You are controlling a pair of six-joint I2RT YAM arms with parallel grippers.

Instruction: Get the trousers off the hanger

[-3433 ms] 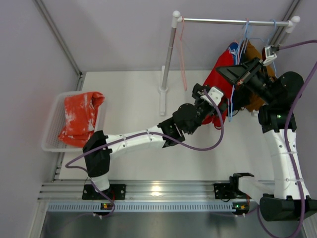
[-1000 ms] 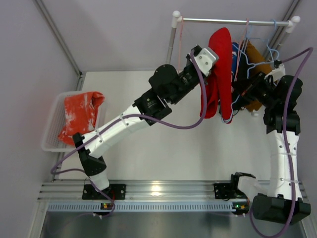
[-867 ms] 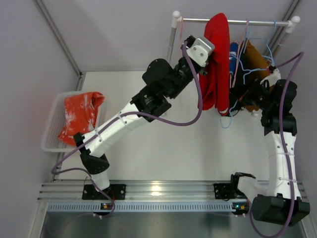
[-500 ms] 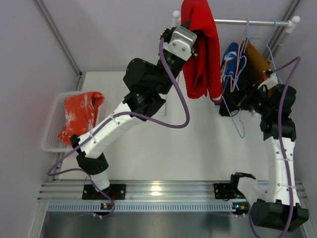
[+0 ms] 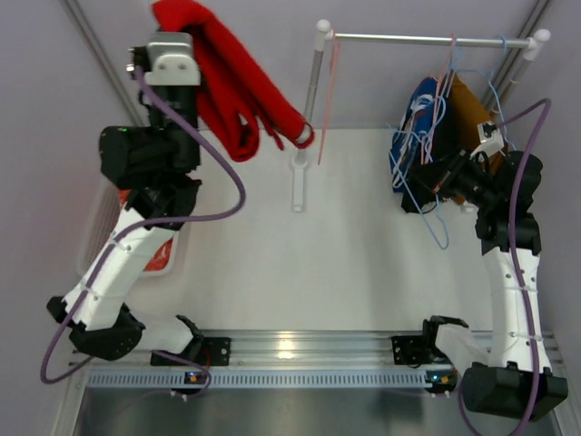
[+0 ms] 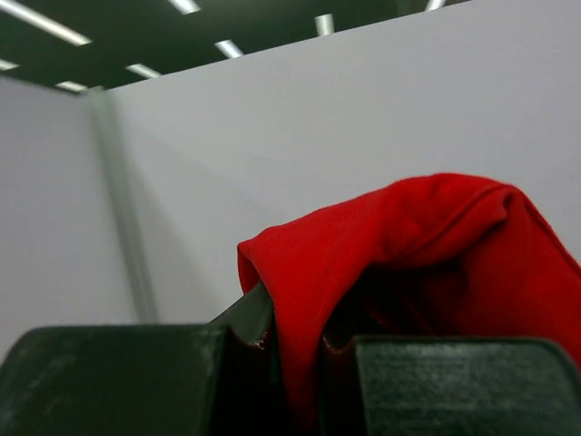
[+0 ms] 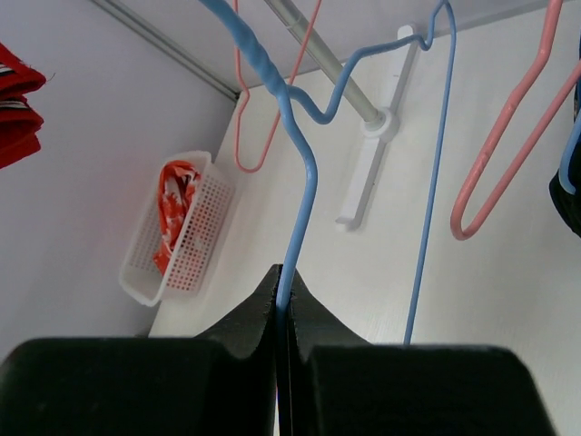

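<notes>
Working over a white table (image 5: 345,272), with a metal clothes rack (image 5: 408,39) standing at its far side.

Holding the plain red trousers (image 5: 231,91) high in the air at the far left, well apart from the rack's rail and off any hanger, the cloth draping down and to the right toward the rack's post. Clamping them with the left gripper (image 6: 295,350): in the left wrist view, both fingers (image 6: 118,381) pressing together on a fold of the red cloth, the rest bunching above and to the right.

Hanging as one bundle at the right end of the rail: blue-and-white trousers (image 5: 413,118) in front, black trousers (image 5: 422,177) low down, brown trousers (image 5: 467,113) behind.

Sitting at the table's left edge, partly hidden behind the left arm: a white mesh basket (image 7: 195,245), with the orange-red speckled trousers (image 7: 172,204) lying inside it.

Pinching a blue wire hanger (image 7: 304,173) with the right gripper (image 7: 283,304), just beside the black cloth. Closing both fingers tight on the thin wire, with the bare blue loop dangling below the gripper in the top view.

Dangling bare from the rail near the post: a pink hanger (image 5: 331,100). Showing a second pink hanger (image 7: 508,145) at the right of the right wrist view.
</notes>
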